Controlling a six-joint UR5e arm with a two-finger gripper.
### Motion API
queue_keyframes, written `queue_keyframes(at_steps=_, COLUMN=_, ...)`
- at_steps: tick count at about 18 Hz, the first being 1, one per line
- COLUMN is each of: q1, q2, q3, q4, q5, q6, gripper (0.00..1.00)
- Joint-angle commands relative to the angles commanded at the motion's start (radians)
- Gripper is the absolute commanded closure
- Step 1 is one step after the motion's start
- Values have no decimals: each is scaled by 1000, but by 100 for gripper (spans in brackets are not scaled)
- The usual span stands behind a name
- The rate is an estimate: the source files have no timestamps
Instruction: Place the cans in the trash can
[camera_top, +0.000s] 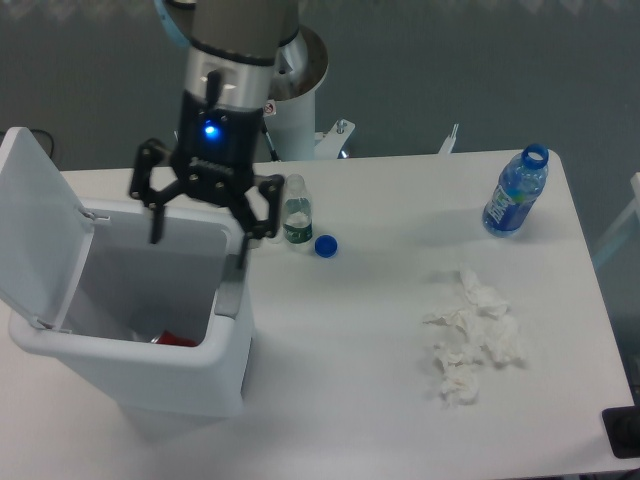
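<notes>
Camera view: the gripper hangs over the bin, jaws spread wide and holding nothing. Below the jaws, a sliver of the red can shows deep inside the bin. Just right of the jaws stand a small bottle and a blue cap.

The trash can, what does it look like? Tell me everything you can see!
The trash can is a big white plastic box standing upright at the table's left end. Its flip lid is swung open and tilts up on the left side. The inside looks grey, and a bit of the red can peeks out at the bottom. The open pincer hangs over its back right corner, and a grey part shows on its right rim.
</notes>
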Motion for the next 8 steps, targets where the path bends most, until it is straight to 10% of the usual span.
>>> queue_keyframes(at_steps=8, q1=41, q2=-51, q3=5, q4=-2, q5=124, q6=233, gripper=0)
